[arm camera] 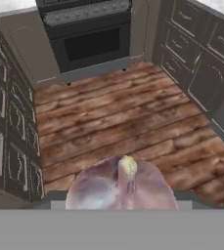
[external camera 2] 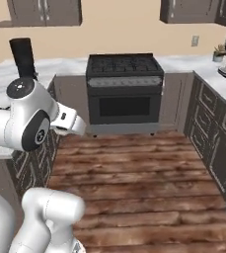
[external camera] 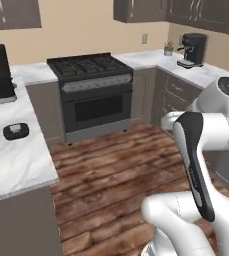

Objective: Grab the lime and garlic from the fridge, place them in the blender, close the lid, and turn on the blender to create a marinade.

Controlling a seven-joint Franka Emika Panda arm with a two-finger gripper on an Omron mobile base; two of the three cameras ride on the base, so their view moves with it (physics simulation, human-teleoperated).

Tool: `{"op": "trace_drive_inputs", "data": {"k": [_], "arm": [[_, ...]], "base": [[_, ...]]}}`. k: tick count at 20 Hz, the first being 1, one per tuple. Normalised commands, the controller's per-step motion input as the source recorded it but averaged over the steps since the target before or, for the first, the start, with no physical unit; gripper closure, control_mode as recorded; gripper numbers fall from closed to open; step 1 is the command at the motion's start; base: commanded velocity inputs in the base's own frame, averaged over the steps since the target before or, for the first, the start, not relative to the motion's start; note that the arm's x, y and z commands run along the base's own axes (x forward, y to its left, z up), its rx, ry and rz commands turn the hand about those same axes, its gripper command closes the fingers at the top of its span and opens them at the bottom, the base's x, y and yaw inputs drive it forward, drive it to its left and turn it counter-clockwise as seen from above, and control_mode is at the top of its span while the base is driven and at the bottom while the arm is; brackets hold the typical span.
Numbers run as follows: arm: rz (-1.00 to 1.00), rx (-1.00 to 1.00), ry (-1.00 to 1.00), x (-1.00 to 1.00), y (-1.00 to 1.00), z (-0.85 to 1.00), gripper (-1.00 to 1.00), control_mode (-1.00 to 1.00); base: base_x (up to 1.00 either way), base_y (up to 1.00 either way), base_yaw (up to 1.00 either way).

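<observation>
A pale purplish garlic bulb with a yellowish tip sits right in front of the hand camera, between my gripper's jaws, which it covers. It hangs above the wooden floor. The black blender stands on the left marble counter, also seen as a dark jug behind my arm. Its lid, black with a light grey cap, lies on the same counter nearer to me, apart from the jug. The lime and the fridge are out of view.
A black stove with an oven door stands straight ahead. Dark cabinets line the right side, with a black coffee machine on their counter. The left counter juts toward me. Wooden floor lies between.
</observation>
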Motion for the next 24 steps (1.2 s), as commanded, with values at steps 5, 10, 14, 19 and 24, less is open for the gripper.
{"op": "trace_drive_inputs", "data": {"k": [5, 10, 14, 19, 24], "arm": [[0.00, 0.00, 0.00, 0.00, 0.00, 0.00, 1.00, 1.00], [0.00, 0.00, 0.00, 0.00, 0.00, 0.00, 1.00, 1.00], [0.00, 0.00, 0.00, 0.00, 0.00, 0.00, 1.00, 1.00], [0.00, 0.00, 0.00, 0.00, 0.00, 0.00, 1.00, 1.00], [0.00, 0.00, 0.00, 0.00, 0.00, 0.00, 1.00, 1.00]], "base": [[1.00, -1.00, 0.22], [1.00, -0.80, 0.38], [1.00, -0.17, 0.71], [1.00, -0.21, 0.68], [1.00, -0.40, 0.60]]}}
